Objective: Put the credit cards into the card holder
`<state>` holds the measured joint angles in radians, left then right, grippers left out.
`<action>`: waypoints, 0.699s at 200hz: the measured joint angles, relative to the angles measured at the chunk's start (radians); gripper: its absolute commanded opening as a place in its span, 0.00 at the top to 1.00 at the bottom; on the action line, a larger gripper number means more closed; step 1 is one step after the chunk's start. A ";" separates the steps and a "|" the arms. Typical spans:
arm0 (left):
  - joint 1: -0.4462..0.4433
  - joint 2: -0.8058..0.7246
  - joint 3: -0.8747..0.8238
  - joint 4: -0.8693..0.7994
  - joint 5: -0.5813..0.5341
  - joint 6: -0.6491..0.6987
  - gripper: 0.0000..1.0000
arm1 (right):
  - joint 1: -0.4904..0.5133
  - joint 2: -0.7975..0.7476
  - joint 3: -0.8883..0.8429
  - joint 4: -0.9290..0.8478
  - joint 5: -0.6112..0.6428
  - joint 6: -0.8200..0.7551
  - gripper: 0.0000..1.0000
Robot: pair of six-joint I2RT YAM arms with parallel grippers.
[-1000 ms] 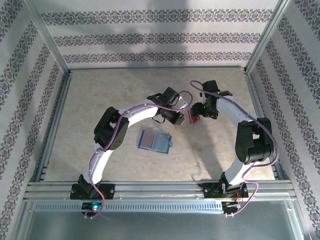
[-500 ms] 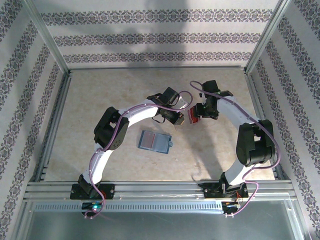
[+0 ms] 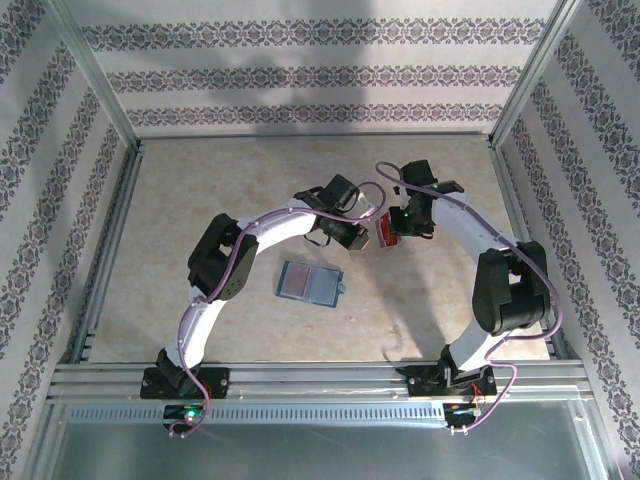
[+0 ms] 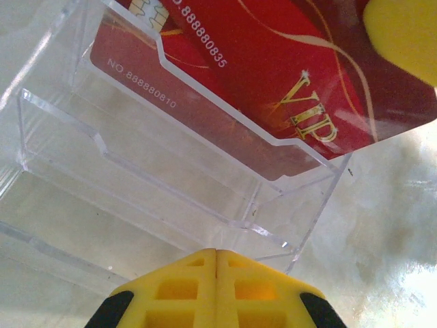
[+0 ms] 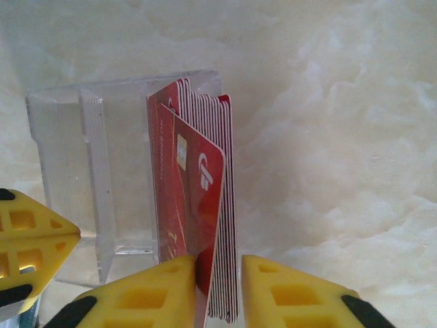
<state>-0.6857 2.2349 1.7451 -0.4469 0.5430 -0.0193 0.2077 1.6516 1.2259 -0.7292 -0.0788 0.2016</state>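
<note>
A stack of red credit cards (image 5: 198,198) stands on edge in a clear plastic stand (image 5: 75,157), on the table between the two grippers (image 3: 387,233). My right gripper (image 5: 218,263) straddles the stack. Its left finger touches the front card, and a thin gap separates the right finger from the stack. My left gripper (image 4: 216,253) is shut with its tips at the stand's near edge (image 4: 171,178); the red cards (image 4: 287,75) are beyond it. The teal card holder (image 3: 309,283) lies open on the table below the left gripper (image 3: 355,238), with a reddish face in its left half.
The left gripper's yellow finger (image 5: 34,239) sits close beside the stand's left wall. Metal frame rails (image 3: 320,380) run along the table's near edge. Patterned walls (image 3: 320,75) enclose the back and sides.
The right gripper's jaws have narrowed around the card stack and shifted slightly towards the left gripper. The left arm and the card holder have not moved.
</note>
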 measured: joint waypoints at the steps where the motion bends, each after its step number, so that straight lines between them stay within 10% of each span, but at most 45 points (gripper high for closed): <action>1: 0.000 0.000 0.000 0.000 0.000 0.000 1.00 | 0.000 0.000 0.000 0.000 0.000 0.000 0.79; 140: 0.000 0.000 0.000 0.000 0.000 0.000 1.00 | 0.013 0.000 0.019 -0.012 -0.012 0.000 1.00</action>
<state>-0.6857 2.2349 1.7451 -0.4469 0.5426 -0.0193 0.2207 1.6516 1.2449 -0.7414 -0.0906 0.2020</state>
